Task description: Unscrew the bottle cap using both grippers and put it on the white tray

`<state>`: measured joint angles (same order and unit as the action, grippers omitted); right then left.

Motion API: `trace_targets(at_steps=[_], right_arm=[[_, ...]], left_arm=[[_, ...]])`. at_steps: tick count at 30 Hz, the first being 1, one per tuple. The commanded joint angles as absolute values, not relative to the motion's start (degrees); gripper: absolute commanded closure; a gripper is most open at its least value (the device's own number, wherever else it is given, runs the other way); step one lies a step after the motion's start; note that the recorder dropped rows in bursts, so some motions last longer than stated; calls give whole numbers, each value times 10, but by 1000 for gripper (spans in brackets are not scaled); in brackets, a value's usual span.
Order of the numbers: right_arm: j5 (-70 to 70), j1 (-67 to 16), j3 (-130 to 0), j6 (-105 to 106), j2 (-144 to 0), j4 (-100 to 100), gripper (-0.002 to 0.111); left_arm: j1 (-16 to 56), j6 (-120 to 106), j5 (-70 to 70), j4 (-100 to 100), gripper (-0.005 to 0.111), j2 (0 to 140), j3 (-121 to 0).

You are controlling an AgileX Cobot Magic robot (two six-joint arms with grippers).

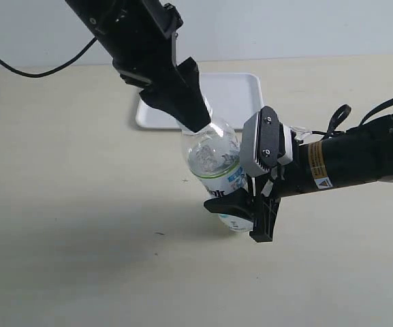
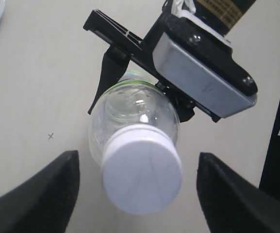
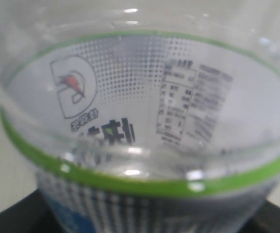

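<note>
While right jaws clamp the bottle (image 1: 213, 157), left jaws open astride its cap (image 2: 142, 177)

The bottle (image 1: 216, 163), tilted, is at mid-table (image 1: 67, 204), in front of the white tray (image 1: 240, 92). The right gripper (image 1: 242, 216), entering from the right, clasps its lower part. The left gripper (image 1: 195, 121) sits above, fingers flanking the bottle cap (image 2: 142, 170) without touching.
</note>
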<state>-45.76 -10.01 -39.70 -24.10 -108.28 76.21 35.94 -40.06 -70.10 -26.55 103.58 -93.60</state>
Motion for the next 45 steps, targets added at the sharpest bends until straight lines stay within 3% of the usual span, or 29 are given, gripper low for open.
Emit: trace_targets(at_steps=[1,4,16,45], right_arm=[[-473,-100,-397,-241,-1080,755,108],[-473,-100,-397,-241,-1080,755,108],[-472,-100,-397,-241,-1080,755,108],[-465,-100,-397,-237,-1080,754,108]], left_arm=[[360,-400,-700,-271,41,1045,-935],[360,-400,-700,-271,47,1045,-935],[360,-373,-700,-271,107,1045,-935],[360,80,-691,-257,107,1045,-935]])
